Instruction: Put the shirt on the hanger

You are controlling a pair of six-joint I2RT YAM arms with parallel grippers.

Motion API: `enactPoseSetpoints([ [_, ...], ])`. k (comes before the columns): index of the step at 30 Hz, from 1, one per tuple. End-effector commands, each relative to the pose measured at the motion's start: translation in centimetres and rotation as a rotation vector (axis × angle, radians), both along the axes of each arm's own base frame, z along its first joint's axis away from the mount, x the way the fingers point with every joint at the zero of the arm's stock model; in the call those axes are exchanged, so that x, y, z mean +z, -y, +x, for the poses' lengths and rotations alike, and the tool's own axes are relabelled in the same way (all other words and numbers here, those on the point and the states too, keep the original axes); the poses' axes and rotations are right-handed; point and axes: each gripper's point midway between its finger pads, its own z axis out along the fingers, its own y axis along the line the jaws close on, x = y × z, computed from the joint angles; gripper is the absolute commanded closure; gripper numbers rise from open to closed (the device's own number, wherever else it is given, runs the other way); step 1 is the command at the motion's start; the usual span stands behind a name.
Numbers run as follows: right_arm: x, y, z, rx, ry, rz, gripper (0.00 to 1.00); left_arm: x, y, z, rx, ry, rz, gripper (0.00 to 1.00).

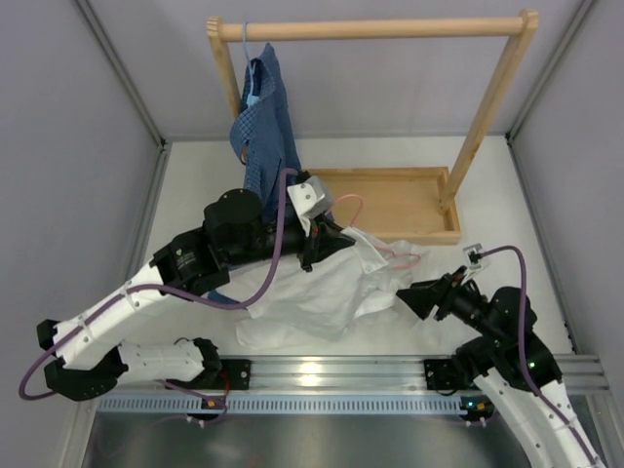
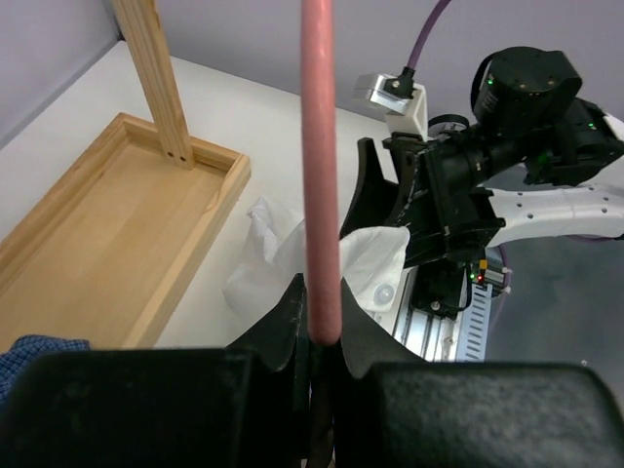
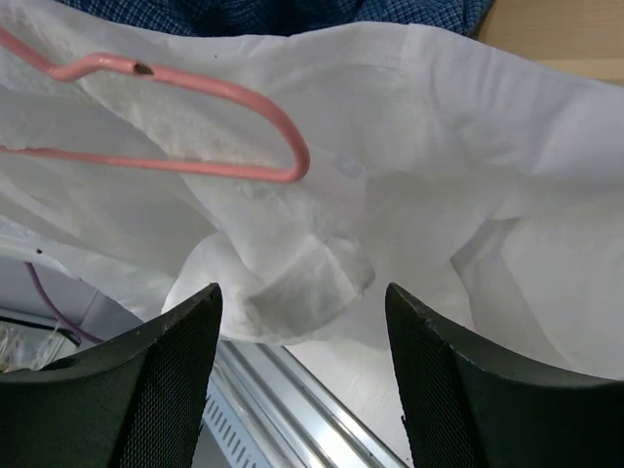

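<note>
- The bench [image 1: 195,180] is white, walled on the left, right and far sides, with my two arms bolted along its near edge.
- A wooden rack [image 1: 390,27] stands at the far edge. Its tray base [image 1: 390,200] sits right of the middle.
- The shirt [image 1: 322,292] lies crumpled on the bench just in front of the tray's near rim. It is between my two arms and closer to the near edge than the far one. Its upper folds rise toward my left claw, and its right-hand edge reaches the mouth of my right claw.
- A blue checked shirt [image 1: 265,127] hangs from the left end of the rack's rail, down to the tray's left corner.
- The hanger [image 3: 195,168] is up off the bench, lying against the white cloth. One rounded shoulder end shows over the folds in my right wrist view. I cannot tell how much of it is inside the shirt.
- My left claw [image 2: 320,336] is pressed together on the hanger's pink wire, above the shirt's far part.
- My right claw [image 3: 302,302] is spread, with white cloth right in front of the fingers. I cannot tell whether it touches.
- A light blue hanger [image 1: 253,96] carries the checked shirt.
</note>
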Motion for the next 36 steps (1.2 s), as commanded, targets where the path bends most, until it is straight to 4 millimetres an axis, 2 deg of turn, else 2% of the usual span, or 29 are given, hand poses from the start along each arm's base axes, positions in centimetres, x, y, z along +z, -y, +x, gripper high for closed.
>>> enactPoseSetpoints([
  [1,5.2,-1.8,0.0,0.101,0.206,0.121,0.35,3.9,-0.1,-1.2,-0.027,-0.014,-0.179,1.00],
  [5,4.1,-1.5,1.7,0.047,0.204,0.066,0.38,4.9,-0.6,-1.2,-0.011,-0.015,-0.221,1.00],
  [6,3.1,-1.7,2.1,0.046,0.178,0.054,0.39,5.0,-0.7,-0.9,0.010,-0.018,-0.224,1.00],
  [11,1.7,-2.2,2.7,0.061,0.176,0.056,0.44,4.7,-0.4,-0.8,0.008,-0.027,-0.218,1.00],
  [13,1.5,-2.1,2.7,0.064,0.198,0.046,0.52,4.5,-0.2,-0.6,0.015,-0.032,-0.215,1.00],
  [14,1.6,-2.1,2.6,0.062,0.212,0.042,0.68,4.5,-0.2,-0.5,0.016,-0.031,-0.213,1.00],
  [15,1.7,-1.9,2.6,0.058,0.229,0.038,0.72,4.4,-0.2,-0.4,0.021,-0.029,-0.211,1.00],
  [19,2.0,-1.2,2.7,0.019,0.262,0.023,0.71,4.4,-0.3,-0.3,0.030,-0.027,-0.211,1.00],
  [22,2.4,-0.9,2.8,-0.003,0.282,0.025,0.83,4.4,-0.4,-0.3,0.031,-0.025,-0.211,1.00],
  [24,3.0,-0.5,3.0,-0.028,0.304,0.026,0.98,4.4,-0.5,-0.4,0.027,-0.022,-0.209,1.00],
  [25,3.2,-0.3,3.0,-0.039,0.308,0.024,1.00,4.2,-0.6,-0.5,0.024,-0.024,-0.204,1.00],
  [27,4.0,0.5,3.4,-0.090,0.320,0.013,1.00,4.3,-1.0,-0.6,0.030,-0.013,-0.202,1.00],
  [30,3.9,1.6,4.3,-0.166,0.264,-0.035,1.00,4.2,-2.0,-0.6,0.049,0.010,-0.191,1.00],
  [34,4.0,1.7,4.9,-0.174,0.196,-0.095,1.00,4.0,-2.9,-1.4,0.029,0.039,-0.184,1.00],
  [36,5.2,1.8,4.9,-0.177,0.206,-0.099,1.00,3.0,-3.1,-1.4,0.027,0.048,-0.146,1.00],
])
